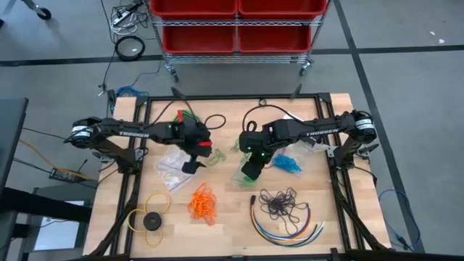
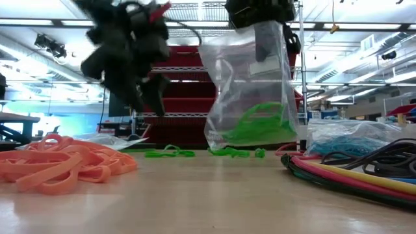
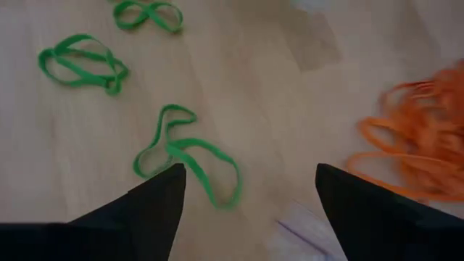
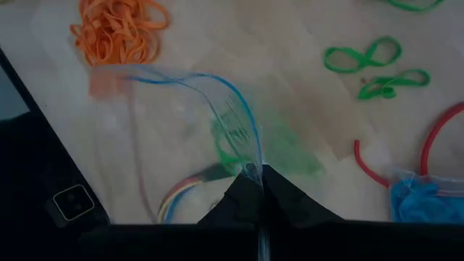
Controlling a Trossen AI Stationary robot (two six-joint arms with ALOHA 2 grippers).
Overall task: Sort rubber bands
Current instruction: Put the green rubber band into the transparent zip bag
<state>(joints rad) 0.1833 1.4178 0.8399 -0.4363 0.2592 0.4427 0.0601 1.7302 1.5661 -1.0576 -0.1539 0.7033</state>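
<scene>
Dangling from the right gripper (image 4: 257,190), clamped on its rim, the clear bag (image 2: 250,84) could swing and spill its green bands. Loose green rubber bands (image 3: 185,156) lie on the table (image 1: 225,232) just beneath the left gripper (image 3: 246,192), whose fingers stand apart; orange ones (image 1: 203,201) lie nearby.

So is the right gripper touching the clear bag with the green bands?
Touching. The right wrist view shows the right gripper shut on the clear bag at its rim.
</scene>
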